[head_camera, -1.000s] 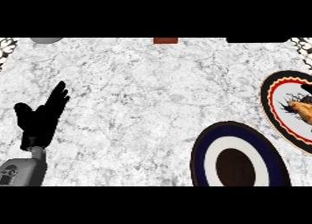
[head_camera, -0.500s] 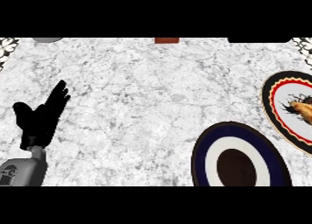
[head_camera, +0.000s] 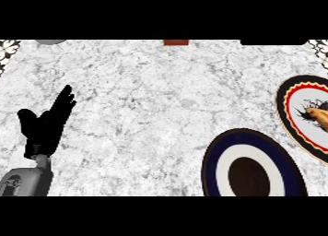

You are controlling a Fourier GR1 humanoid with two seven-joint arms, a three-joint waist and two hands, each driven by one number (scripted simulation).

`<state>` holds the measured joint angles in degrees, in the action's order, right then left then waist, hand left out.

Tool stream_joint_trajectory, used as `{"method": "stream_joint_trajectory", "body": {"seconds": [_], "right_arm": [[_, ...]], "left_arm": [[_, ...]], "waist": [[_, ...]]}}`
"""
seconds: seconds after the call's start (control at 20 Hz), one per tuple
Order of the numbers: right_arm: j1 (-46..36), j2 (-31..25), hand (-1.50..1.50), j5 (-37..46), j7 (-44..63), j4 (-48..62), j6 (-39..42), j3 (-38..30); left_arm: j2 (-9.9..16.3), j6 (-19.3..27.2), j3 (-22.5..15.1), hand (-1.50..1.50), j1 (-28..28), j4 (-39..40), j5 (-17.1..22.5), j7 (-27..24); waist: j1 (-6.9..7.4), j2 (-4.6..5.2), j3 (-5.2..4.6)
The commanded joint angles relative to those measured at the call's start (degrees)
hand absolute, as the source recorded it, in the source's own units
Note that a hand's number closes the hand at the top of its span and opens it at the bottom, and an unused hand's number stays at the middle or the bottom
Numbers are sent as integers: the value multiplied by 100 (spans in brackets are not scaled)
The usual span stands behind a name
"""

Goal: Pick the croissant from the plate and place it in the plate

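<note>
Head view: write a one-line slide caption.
Left hand rests open at the left; croissant lies on the red-rimmed plate, beside the dark blue plate.

You have two plates on the marble counter (head_camera: 160,101): a dark-blue ringed plate (head_camera: 221,161) and, just right of it, a red-rimmed plate (head_camera: 289,110). You see one croissant (head_camera: 323,117), on the red-rimmed plate. One hand (head_camera: 48,124) shows, far left of the dark-blue ringed plate.
</note>
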<state>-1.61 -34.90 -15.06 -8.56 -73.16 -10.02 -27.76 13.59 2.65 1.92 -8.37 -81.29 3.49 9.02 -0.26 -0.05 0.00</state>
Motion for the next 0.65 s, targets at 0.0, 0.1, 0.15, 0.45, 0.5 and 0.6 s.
{"method": "stream_joint_trajectory", "body": {"seconds": [0.0,0.1,0.15,0.45,0.5,0.6], "right_arm": [[138,-53,-150,-12,-637,664,448,-369],[129,-109,-150,20,-513,625,433,-487],[71,-190,-150,86,-540,784,546,-466],[204,-34,-150,403,-776,1072,535,-437],[382,-130,-150,271,-189,472,528,-582],[454,-176,-150,217,-877,1219,965,-772]], "left_arm": [[-82,36,-62,0,-12,-175,-165,191],[-40,-26,144,0,-106,-153,-64,274],[-66,-60,80,0,-180,-232,-84,443],[-172,-173,307,0,-331,627,-142,-307],[-36,-296,324,0,-166,42,-61,143],[-96,-275,308,0,-247,257,-135,7]], "waist": [[18,4,2],[15,2,1],[18,3,1],[8,9,-1],[9,0,-2],[7,5,0]]}}
